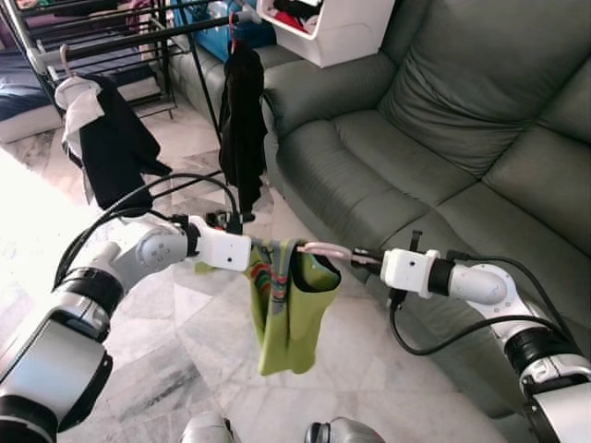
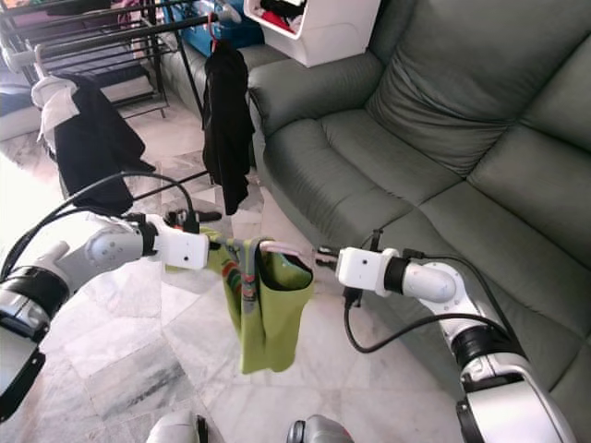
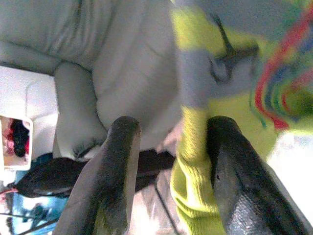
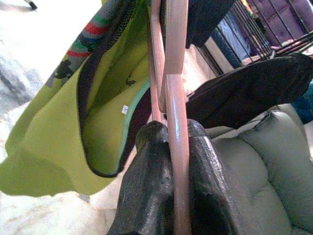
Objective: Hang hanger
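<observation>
- A living room with a pale marble floor (image 1: 185, 369); a grey-green leather sofa (image 1: 443, 138) runs along the right side, and a black clothes rack (image 1: 111, 41) stands at the far left with a white bin (image 1: 328, 28) beside it at the top.
- On the rack rail hang a black-and-white garment (image 1: 106, 138) at the left and a black garment (image 1: 242, 129) further right, near the sofa arm.
- The left gripper (image 3: 171, 176) reaches in from the left at mid-height, in front of the hanging black garment. Its two black fingers (image 3: 110, 186) stand a moderate way apart; one finger presses against the yellow-green knit edge of the shirt, the other is free, with the sofa seen between them. It touches the cloth rather than clamping it.
- The pink hanger (image 1: 319, 249) lies between the two grippers, held in the air above the floor and just in front of the sofa's seat edge. Its long axis runs roughly level, left to right; where the hook points I cannot tell.
- A lime-green shirt (image 1: 286, 314) with a striped trim drapes from the hanger and hangs straight down.
- The right gripper (image 4: 173, 142) comes in from the right, its fingers closed tight around the hanger's pink bar at its right end.
</observation>
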